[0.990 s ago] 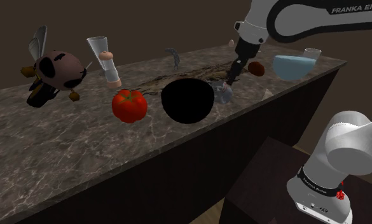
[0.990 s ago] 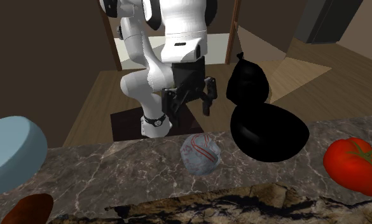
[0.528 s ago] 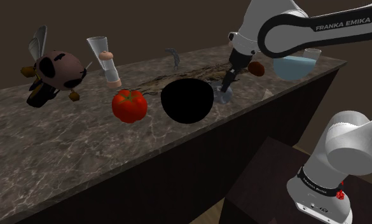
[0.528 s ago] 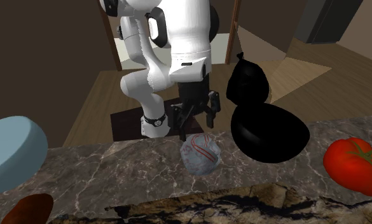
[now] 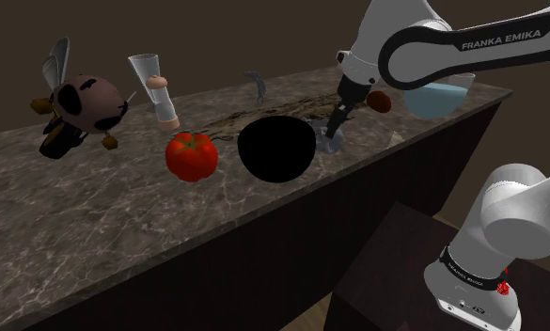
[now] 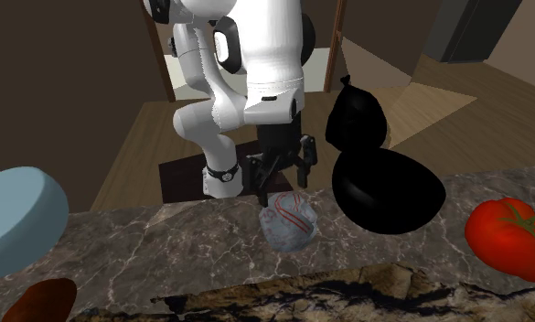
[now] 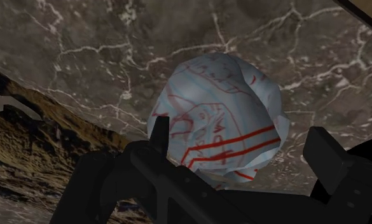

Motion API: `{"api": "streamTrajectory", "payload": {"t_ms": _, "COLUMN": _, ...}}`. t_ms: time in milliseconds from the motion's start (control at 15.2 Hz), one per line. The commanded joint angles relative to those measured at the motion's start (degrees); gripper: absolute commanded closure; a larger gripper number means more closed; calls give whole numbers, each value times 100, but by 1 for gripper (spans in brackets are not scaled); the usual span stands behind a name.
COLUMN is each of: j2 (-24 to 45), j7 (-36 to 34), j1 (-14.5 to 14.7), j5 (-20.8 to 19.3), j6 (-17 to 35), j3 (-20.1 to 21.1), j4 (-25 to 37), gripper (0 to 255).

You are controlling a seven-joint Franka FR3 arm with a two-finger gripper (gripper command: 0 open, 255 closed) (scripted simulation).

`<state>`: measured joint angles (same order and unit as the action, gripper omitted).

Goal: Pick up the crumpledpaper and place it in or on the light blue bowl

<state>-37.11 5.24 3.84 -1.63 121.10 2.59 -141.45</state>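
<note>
The crumpled paper (image 6: 288,220) is a pale blue-white ball with red lines, lying on the dark marble counter (image 6: 165,247) near its edge. My black gripper (image 6: 282,177) hangs right over it, open, with one finger on each side of the ball. In the wrist view the crumpled paper (image 7: 219,114) sits between the fingers (image 7: 158,135); one overlaps its side, and the other stands a little apart. In the shoulder view the gripper (image 5: 336,129) covers only part of the paper (image 5: 333,144). The light blue bowl (image 5: 432,99) stands at the counter's far end, also seen as the bowl (image 6: 14,220).
A black round object (image 5: 276,149) sits close beside the paper, and a red tomato (image 5: 191,156) lies past it. A small brown object (image 5: 379,101) lies between paper and bowl. A glass (image 5: 147,71), a pink shaker (image 5: 165,103) and a cow-patterned toy (image 5: 80,105) stand farther off.
The gripper has come down from above the counter onto the paper, its fingers now straddling the ball. The paper and the other objects have not moved.
</note>
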Motion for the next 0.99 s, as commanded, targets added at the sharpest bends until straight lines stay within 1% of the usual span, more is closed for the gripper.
{"api": "streamTrajectory", "payload": {"t_ms": 0, "j2": 0, "j7": 0, "j1": 0, "j5": 0, "j6": 0, "j3": 0, "j4": 0, "gripper": 255}}
{"api": "streamTrajectory", "payload": {"t_ms": 594, "j2": 0, "j7": 0, "j1": 0, "j5": 0, "j6": 1, "j3": 0, "j4": 0, "gripper": 255}}
{"api": "streamTrajectory", "payload": {"t_ms": 924, "j2": -2, "j7": 18, "j1": -1, "j5": 4, "j6": -384, "j3": -6, "j4": 383, "gripper": 255}}
